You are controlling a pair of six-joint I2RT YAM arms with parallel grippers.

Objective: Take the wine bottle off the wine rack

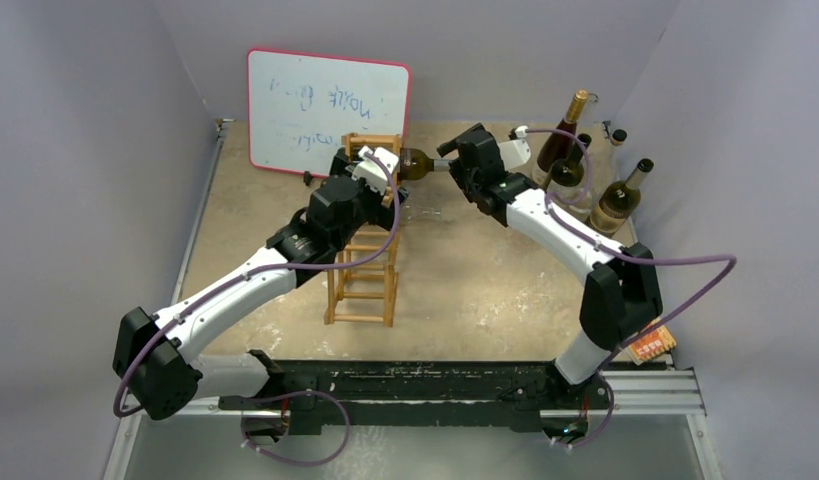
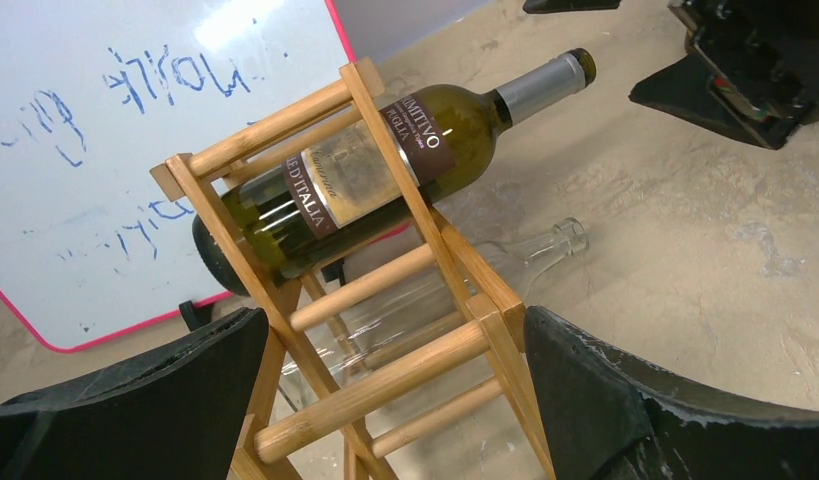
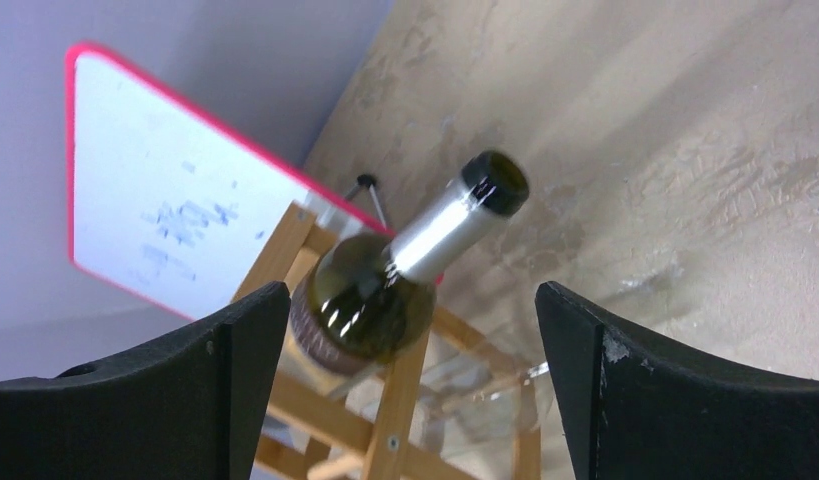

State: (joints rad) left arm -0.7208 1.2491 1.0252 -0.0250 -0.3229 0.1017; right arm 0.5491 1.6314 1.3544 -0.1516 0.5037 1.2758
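Observation:
The wine rack (image 1: 363,285) is a tan wooden ladder-like frame standing mid-table. A dark green wine bottle (image 1: 417,163) with a brown label lies in its top opening, silver-capped neck pointing right. In the left wrist view the bottle (image 2: 385,170) rests across the top rails. My left gripper (image 2: 395,320) straddles the rack (image 2: 385,385) just below the bottle, both fingers against the side rails. My right gripper (image 1: 453,160) is open at the bottle's mouth. In the right wrist view its fingers (image 3: 235,370) stand wide on either side of the bottle (image 3: 370,300), not touching it.
A red-edged whiteboard (image 1: 325,110) stands behind the rack. A clear empty bottle (image 2: 525,255) lies in a lower slot of the rack. Several upright bottles (image 1: 620,195) stand at the back right. An orange packet (image 1: 650,345) lies by the right arm's base.

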